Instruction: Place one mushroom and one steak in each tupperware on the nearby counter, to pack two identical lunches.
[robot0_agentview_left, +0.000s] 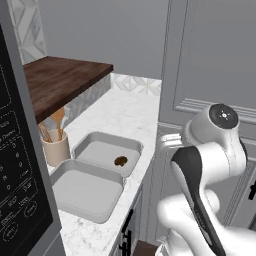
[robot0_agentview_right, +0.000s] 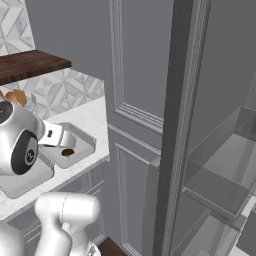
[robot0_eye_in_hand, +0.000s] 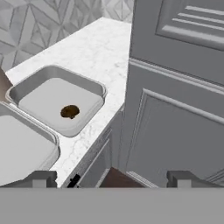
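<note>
The gripper (robot0_eye_in_hand: 111, 177) is being held with jaws wide apart and nothing between them, off the edge of the counter (robot0_eye_in_hand: 98, 48). The nearer tupperware (robot0_agentview_left: 86, 190) is lying bare; the farther tupperware (robot0_agentview_left: 107, 151), ahead and to the gripper's left, is carrying a small brown item, probably a mushroom (robot0_eye_in_hand: 70, 112).

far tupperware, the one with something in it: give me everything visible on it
The far tupperware is a shallow grey rectangular tray with rounded corners and a raised rim, matte like plastic. It sits flat on the white marble counter, right beside the near tray. Inside lies one small brown item, apparently a mushroom, a little off centre.
</note>
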